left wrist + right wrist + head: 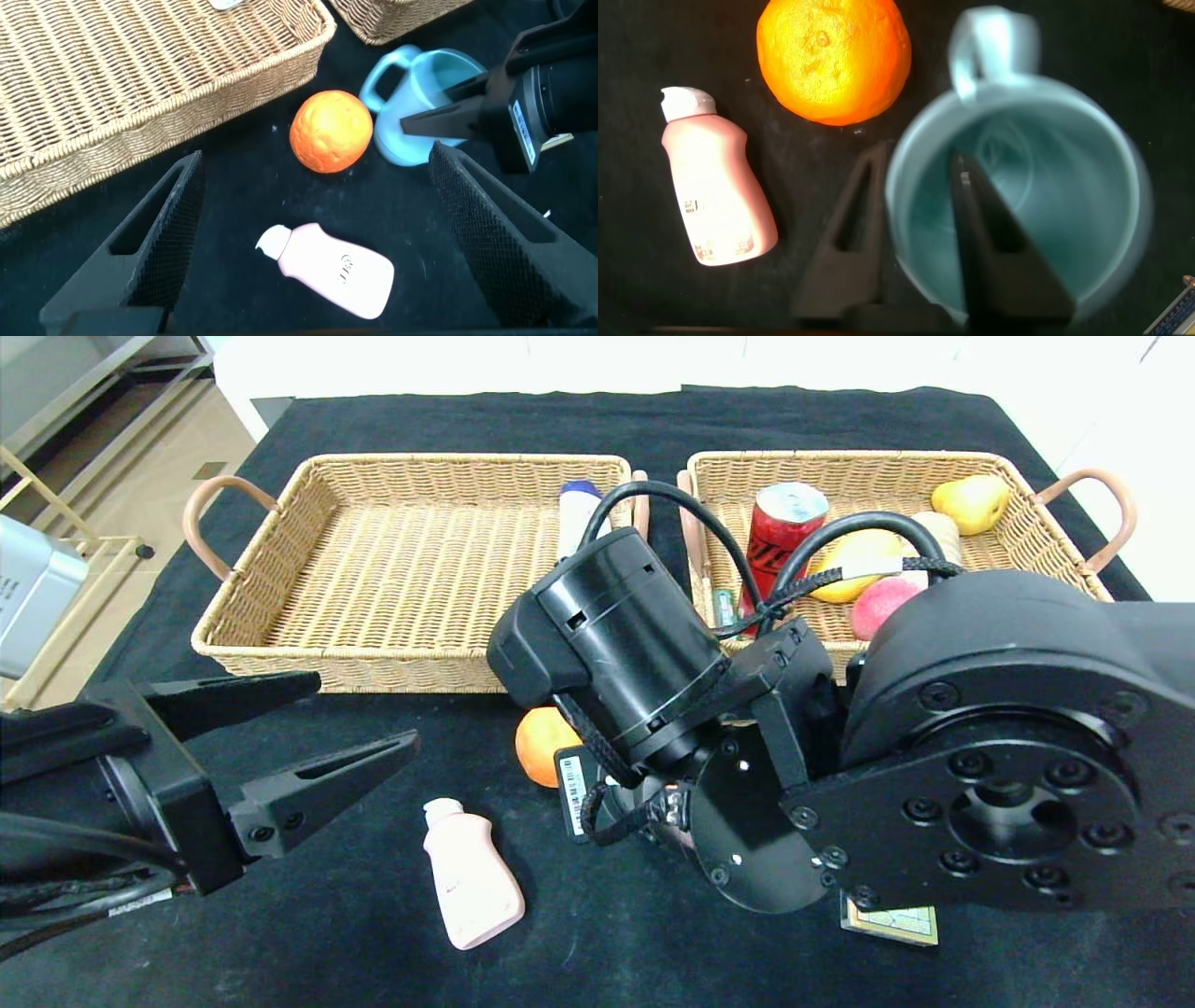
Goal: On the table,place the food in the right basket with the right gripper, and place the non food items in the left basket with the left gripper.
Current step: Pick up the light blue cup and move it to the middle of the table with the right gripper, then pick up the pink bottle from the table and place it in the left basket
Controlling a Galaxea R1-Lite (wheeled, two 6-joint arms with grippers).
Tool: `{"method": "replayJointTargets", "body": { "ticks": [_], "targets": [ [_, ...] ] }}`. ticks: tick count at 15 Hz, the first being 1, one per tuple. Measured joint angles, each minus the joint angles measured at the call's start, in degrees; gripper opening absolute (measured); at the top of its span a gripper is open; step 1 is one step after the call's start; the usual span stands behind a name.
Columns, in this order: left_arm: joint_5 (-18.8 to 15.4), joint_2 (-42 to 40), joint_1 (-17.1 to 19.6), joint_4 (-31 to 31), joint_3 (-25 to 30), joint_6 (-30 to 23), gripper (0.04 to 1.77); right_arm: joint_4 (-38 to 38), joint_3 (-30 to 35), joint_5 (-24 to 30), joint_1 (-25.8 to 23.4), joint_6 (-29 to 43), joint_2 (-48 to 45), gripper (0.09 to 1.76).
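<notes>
Blue mug [1018, 187]: centre-right of right wrist frame, beside orange [833, 58].
Right gripper [920, 196]: fingers straddle the mug's rim, slightly parted.
Left gripper [317, 728]: lower left of head frame, spread wide, empty.
Pink bottle [470, 877]: lying bottom centre.

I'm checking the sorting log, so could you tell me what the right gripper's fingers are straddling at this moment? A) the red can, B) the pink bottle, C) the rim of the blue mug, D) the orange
C: in the right wrist view the right gripper has one finger inside the blue mug and one outside its wall, while the orange and pink bottle lie apart.
</notes>
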Motion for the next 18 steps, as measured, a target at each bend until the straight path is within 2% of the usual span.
{"method": "replayJointTargets", "body": {
  "ticks": [3,8,12,18],
  "targets": [
    [0.00,0.05,0.00,-0.01,0.00,-0.02,1.72,0.13,0.05,0.00,-0.02,0.05,0.00,0.96],
    [-0.06,-0.17,-0.05,-0.01,0.09,0.28,1.72,0.51,-0.01,-1.97,0.17,-0.02,-0.74,1.32],
    [-0.06,-0.26,-0.05,-0.04,0.09,0.33,1.72,0.77,0.00,-2.34,1.19,-0.20,-3.39,1.47],
    [-0.09,-0.28,-0.02,-0.06,0.09,0.35,1.72,0.95,0.88,-2.32,1.79,1.55,-8.61,1.60]
  ]
}}
